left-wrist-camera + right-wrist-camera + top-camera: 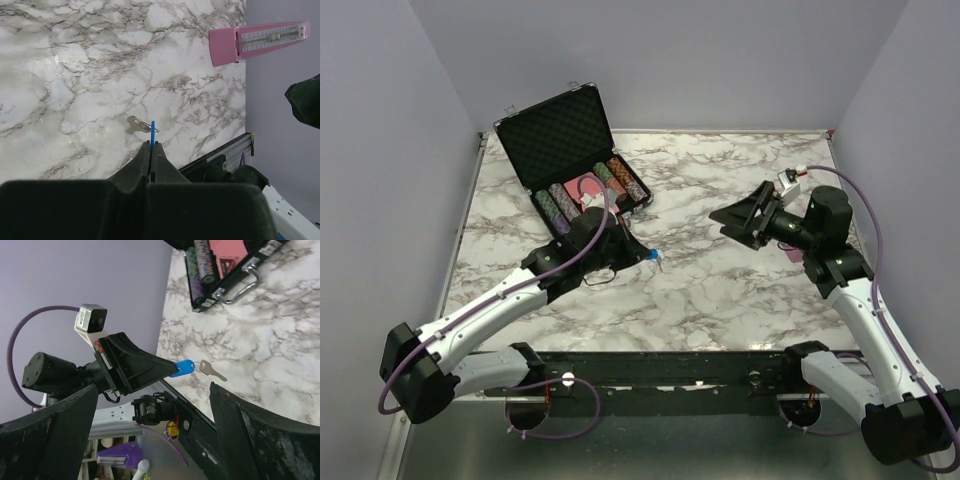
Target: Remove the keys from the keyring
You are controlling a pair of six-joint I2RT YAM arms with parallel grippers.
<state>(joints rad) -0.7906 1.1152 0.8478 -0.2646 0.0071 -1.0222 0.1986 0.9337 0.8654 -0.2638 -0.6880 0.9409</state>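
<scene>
The keys (210, 371) are a tiny bunch over the middle of the marble desk (720, 290), just in front of the open poker chip case (560, 130). From the right wrist view the bunch reads as a bright blue tag (182, 368), a small ring (198, 365) and one silvery key blade pointing away from the tag; I can make out only that one blade. From the left wrist view the blue tag (152, 131) stands edge-on as a thin blue line, with the silvery key (135, 125) just beyond it over the marble. Whether the key touches the desk I cannot tell.

The left end effector (151, 145) is clenched on the blue tag, its two dark fingers pressed together with the tag poking out between their tips. In the top view this end effector (648, 256) reaches out from the left arm, close beside the front edge of the case.

The right end effector (740, 205) is released, its jaws spread wide and grasping nothing. It sits well apart from the bunch, on the right side of the desk, facing toward the left arm.

The case lies with its lid propped up, rows of chips (590, 190) in its tray. A pink object with a scale on its face (250, 42) lies near the desk's right edge.
</scene>
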